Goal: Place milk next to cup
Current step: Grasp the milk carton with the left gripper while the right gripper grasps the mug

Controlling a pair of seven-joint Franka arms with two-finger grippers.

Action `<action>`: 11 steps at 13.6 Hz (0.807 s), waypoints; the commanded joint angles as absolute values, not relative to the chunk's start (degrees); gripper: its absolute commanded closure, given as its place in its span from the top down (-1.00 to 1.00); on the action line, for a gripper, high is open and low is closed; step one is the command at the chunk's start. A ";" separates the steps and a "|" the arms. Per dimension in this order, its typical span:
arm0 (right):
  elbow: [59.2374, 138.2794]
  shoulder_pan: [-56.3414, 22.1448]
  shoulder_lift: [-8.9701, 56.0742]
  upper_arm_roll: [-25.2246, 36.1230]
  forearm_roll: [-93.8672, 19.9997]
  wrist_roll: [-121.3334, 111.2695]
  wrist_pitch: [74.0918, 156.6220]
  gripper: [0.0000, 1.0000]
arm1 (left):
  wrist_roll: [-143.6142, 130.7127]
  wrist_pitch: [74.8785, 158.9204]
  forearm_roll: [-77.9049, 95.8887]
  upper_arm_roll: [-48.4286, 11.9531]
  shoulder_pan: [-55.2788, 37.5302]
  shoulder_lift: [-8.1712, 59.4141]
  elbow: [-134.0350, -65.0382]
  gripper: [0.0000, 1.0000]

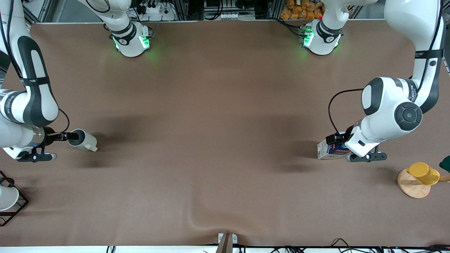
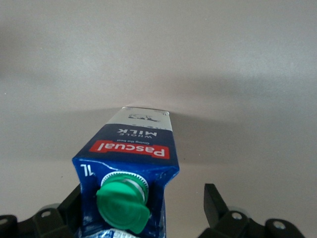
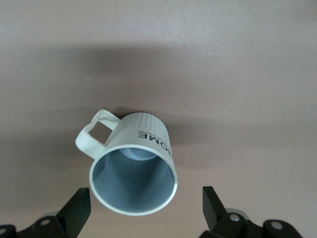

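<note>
The milk point(image 1: 328, 150), a dark blue carton with a green cap, stands on the brown table toward the left arm's end. My left gripper point(image 1: 337, 138) is over its top and open. In the left wrist view the milk point(image 2: 133, 148) sits between the fingers of the left gripper point(image 2: 143, 206): one finger is close beside the carton, the other stands well apart. The pale cup point(image 1: 86, 141) stands toward the right arm's end. My right gripper point(image 1: 68, 136) hovers over its rim, open. The right wrist view shows the cup point(image 3: 143, 144) between the spread fingers of the right gripper point(image 3: 146, 206), untouched.
A yellow cup point(image 1: 423, 172) on a wooden disc point(image 1: 413, 188) stands nearer the front camera than the milk, at the table's edge. A white cup in a black wire rack point(image 1: 7, 198) sits nearer than the pale cup. The cloth has a wrinkle point(image 1: 197, 221).
</note>
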State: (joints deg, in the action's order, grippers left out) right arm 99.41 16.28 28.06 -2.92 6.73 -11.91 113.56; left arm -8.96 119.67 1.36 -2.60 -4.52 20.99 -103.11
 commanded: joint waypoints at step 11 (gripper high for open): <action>98.61 21.00 33.92 -3.87 6.25 -17.31 116.10 -1.00 | -8.53 120.76 -0.97 -2.46 -3.78 23.47 -102.66 1.00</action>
State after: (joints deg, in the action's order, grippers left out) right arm 99.40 19.77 33.42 -3.00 6.70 -16.67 116.20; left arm -8.83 120.28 0.57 -2.28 -4.10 23.04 -103.11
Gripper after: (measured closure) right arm 0.291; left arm 0.000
